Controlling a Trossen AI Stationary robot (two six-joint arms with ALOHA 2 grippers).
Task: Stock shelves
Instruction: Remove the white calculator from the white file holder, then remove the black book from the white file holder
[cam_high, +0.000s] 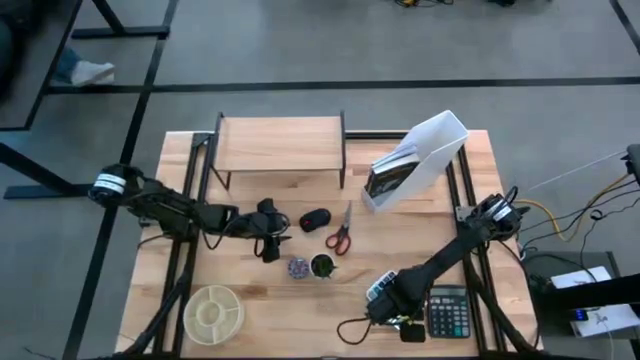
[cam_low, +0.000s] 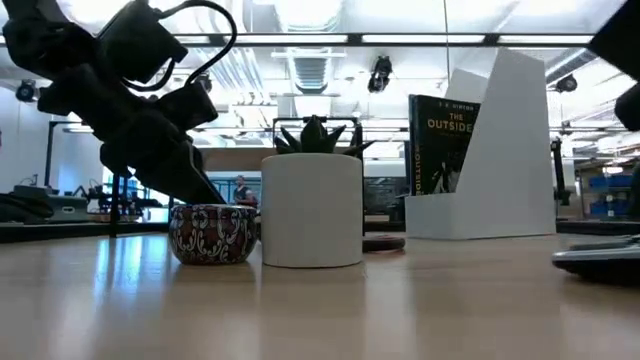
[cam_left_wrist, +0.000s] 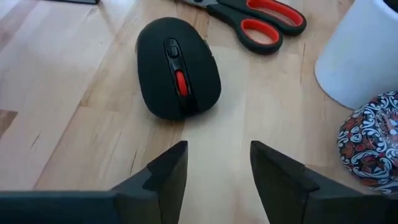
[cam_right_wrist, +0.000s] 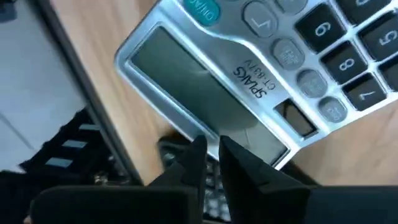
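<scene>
Nothing is on the shelf (cam_high: 279, 134) yet — its light-wood top at the far side of the table (cam_high: 470, 215) is bare, so by my reckoning the stocking has hardly begun. My left gripper (cam_left_wrist: 217, 163) hangs low over the table with its fingers spread and empty, pointed at the black mouse (cam_left_wrist: 178, 67) that lies just ahead of them; I judge that to be the first thing I mean to carry up. The red-handled scissors (cam_high: 340, 236), the white plant pot (cam_low: 312, 209) and the small patterned tin (cam_low: 212, 233) beside it all sit near the middle of the table, well short of the shelf. My right gripper (cam_right_wrist: 211, 152) is down at the near right by the calculator (cam_right_wrist: 261, 74), fingers nearly closed with only a slit between them, gripping the edge of the silver calculator. The white file holder (cam_high: 420, 160) with a book stands to the shelf's right — everything is left to do.
</scene>
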